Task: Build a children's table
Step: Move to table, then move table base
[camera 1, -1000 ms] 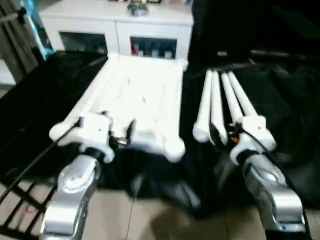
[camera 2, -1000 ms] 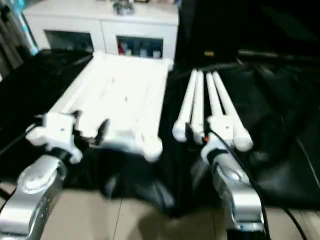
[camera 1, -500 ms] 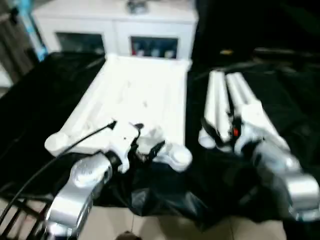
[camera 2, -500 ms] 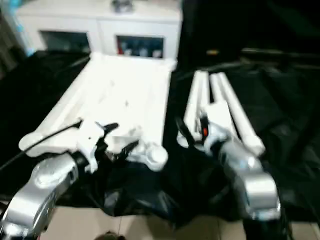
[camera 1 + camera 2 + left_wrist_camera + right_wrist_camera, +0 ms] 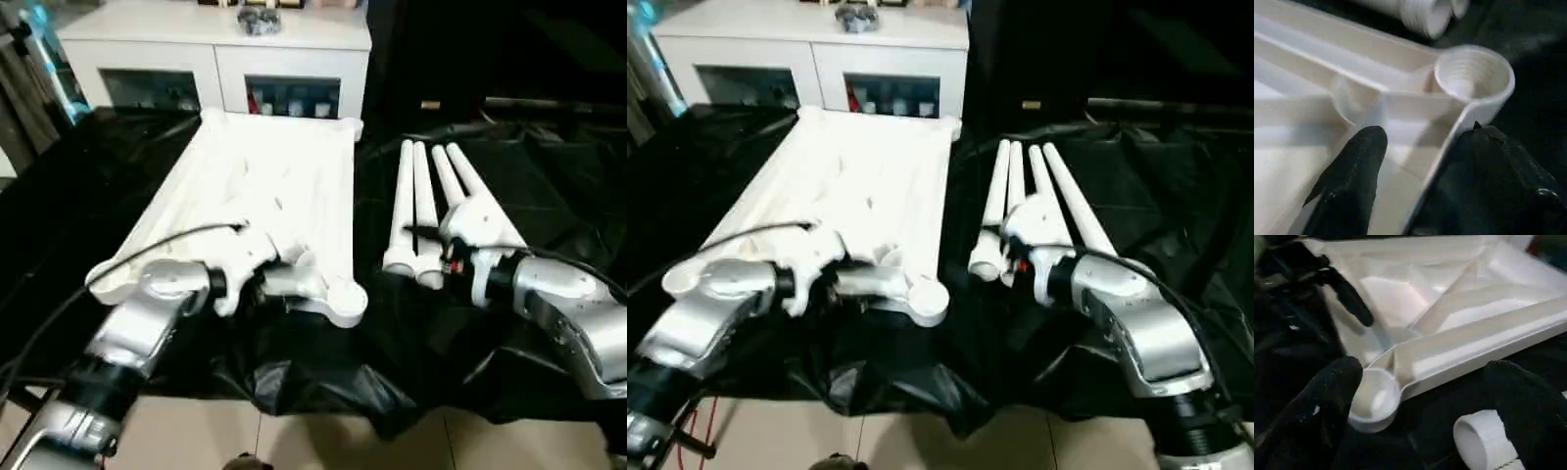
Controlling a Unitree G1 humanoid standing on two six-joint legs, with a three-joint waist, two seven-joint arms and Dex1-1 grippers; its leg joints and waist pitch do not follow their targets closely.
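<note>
The children's table top (image 5: pixel 274 186) lies upside down on the black drape, ribbed underside up. Its near right corner socket (image 5: pixel 1474 73) is empty. My left gripper (image 5: pixel 1427 134) is open and straddles the top's near rim beside that socket, one finger inside the rim and one outside. The white legs (image 5: pixel 421 196) lie side by side to the right of the top. My right gripper (image 5: pixel 1425 372) is open at their near ends, pointing toward the socket (image 5: pixel 1374 399), with one leg end (image 5: pixel 1476 440) by its finger.
A white cabinet with glass doors (image 5: pixel 216 49) stands behind the work table. The black drape (image 5: pixel 323 372) hangs in folds over the table's near edge above a tiled floor. A black cable (image 5: pixel 147 250) runs along my left forearm.
My left arm has swung right along the top's near edge to its near right corner. My right gripper has turned inward at the legs' near ends. The camera has also shifted.
</note>
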